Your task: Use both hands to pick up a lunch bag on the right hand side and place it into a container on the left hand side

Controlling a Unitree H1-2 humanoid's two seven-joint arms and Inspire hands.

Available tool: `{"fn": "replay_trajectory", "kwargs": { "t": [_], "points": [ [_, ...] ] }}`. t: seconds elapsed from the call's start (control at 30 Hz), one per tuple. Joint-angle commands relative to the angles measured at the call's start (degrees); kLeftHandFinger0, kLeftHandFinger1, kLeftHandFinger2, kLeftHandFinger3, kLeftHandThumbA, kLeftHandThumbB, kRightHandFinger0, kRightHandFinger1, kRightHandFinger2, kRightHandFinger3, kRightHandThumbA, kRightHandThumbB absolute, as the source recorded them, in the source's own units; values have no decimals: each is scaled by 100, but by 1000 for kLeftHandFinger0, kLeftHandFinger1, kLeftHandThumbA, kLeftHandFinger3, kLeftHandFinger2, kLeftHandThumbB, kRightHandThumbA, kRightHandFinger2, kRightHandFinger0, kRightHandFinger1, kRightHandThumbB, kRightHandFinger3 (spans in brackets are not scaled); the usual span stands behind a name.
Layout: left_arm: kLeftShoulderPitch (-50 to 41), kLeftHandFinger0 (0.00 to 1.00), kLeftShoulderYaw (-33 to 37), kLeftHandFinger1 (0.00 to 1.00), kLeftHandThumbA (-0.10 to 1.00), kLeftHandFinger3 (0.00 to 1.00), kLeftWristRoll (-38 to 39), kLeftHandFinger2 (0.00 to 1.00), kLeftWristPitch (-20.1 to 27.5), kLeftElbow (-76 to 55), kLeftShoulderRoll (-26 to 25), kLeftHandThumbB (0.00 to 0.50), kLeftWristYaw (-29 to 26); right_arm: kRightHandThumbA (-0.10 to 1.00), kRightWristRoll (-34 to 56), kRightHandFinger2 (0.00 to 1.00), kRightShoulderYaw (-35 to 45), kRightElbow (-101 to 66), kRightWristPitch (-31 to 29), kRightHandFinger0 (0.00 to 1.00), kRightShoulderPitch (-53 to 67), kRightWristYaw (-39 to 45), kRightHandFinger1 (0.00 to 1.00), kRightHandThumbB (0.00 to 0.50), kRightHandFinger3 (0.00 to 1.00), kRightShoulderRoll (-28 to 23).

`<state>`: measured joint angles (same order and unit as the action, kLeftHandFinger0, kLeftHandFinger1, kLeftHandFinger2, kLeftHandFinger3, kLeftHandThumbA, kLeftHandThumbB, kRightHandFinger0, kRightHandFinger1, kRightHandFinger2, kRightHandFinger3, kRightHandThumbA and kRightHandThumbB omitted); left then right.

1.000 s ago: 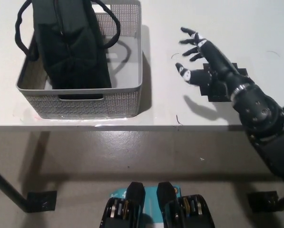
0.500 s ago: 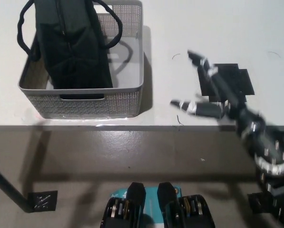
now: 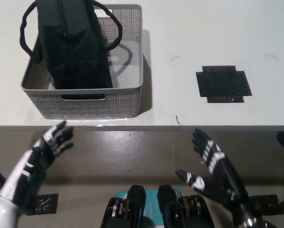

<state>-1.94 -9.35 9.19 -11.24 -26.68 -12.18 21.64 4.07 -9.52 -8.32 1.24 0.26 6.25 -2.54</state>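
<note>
lunch bag [image 3: 68, 45] stands upright inside the grey container [image 3: 125, 97] at bench [image 3: 218, 33] left. placement looks done. my left hand [image 3: 49, 145] and right hand [image 3: 213, 164] hang below the bench edge, fingers spread, holding nothing. next move: none needed, i judge.

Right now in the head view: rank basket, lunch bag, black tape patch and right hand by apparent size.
1. Grey basket, largest.
2. Black lunch bag, standing inside it.
3 and 4. Black tape patch and right hand look alike. The hand hangs below the table edge, nearer or farther from the camera than the patch, so I won't rank them.
</note>
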Motion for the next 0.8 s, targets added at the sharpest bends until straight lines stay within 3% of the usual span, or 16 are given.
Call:
{"fn": "replay_trajectory", "kwargs": {
  "t": [0.0, 0.2, 0.37, 0.5, 0.77],
  "points": [
    [-115, 1000, 231, 1000, 1000, 1000, -476, 1000, 1676, 840, 189, 117, -244, 1000, 317, 1000, 242, 604, -1659, 1000, 178, 77, 1000, 317, 1000, 184],
    [-42, 1000, 419, 1000, 1000, 1000, -758, 1000, 2318, 2195, 366, 107, -402, 1000, 473, 1000, 258, 1266, -1720, 1000, 270, 62, 1000, 286, 1000, 548],
    [-2, 1000, 474, 1000, 1000, 1000, -803, 1000, 2353, 2485, 441, 105, -464, 1000, 330, 1000, 288, 1322, -1833, 1000, 319, -38, 1000, 212, 1000, 684],
    [21, 1000, 545, 1000, 1000, 1000, -781, 1000, 2479, 2593, 449, 98, -440, 1000, 353, 1000, 378, 1443, -1840, 1000, 239, -21, 1000, 236, 1000, 722],
    [20, 1000, 640, 1000, 1000, 1000, -777, 1000, 2786, 2925, 352, 116, -436, 1000, 233, 1000, 399, 1740, -2056, 1000, 126, 67, 1000, 175, 1000, 672]
  ]
}}
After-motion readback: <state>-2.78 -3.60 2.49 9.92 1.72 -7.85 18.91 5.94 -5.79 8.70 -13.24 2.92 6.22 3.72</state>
